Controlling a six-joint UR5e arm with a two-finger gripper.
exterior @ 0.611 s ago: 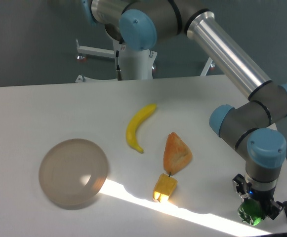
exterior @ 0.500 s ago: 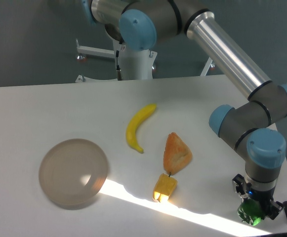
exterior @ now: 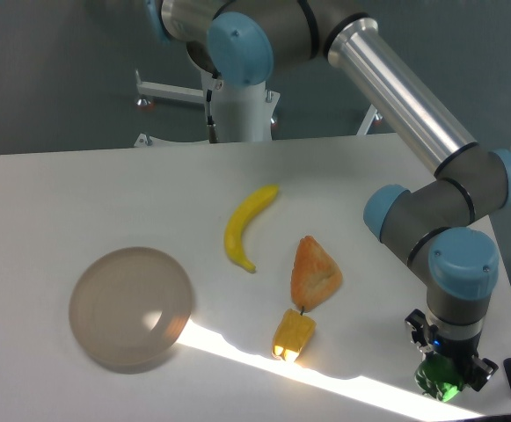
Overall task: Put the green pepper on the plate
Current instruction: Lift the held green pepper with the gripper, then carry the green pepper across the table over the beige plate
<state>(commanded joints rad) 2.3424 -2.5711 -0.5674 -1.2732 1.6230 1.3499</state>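
Glossy green — the green pepper (exterior: 439, 379) is seen pinched between the fingers of the gripper (exterior: 444, 376) at the table's (exterior: 79, 193) near right corner, well apart from the plate (exterior: 131, 307), which lies at the near left. Between them a yellow block (exterior: 293, 334) is set just below an orange wedge (exterior: 314, 272) — a banana (exterior: 244, 225) is laid farther back.

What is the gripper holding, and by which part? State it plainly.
The gripper is shut on the green pepper, its jaws clamping the pepper's sides from above near the table's front right edge.
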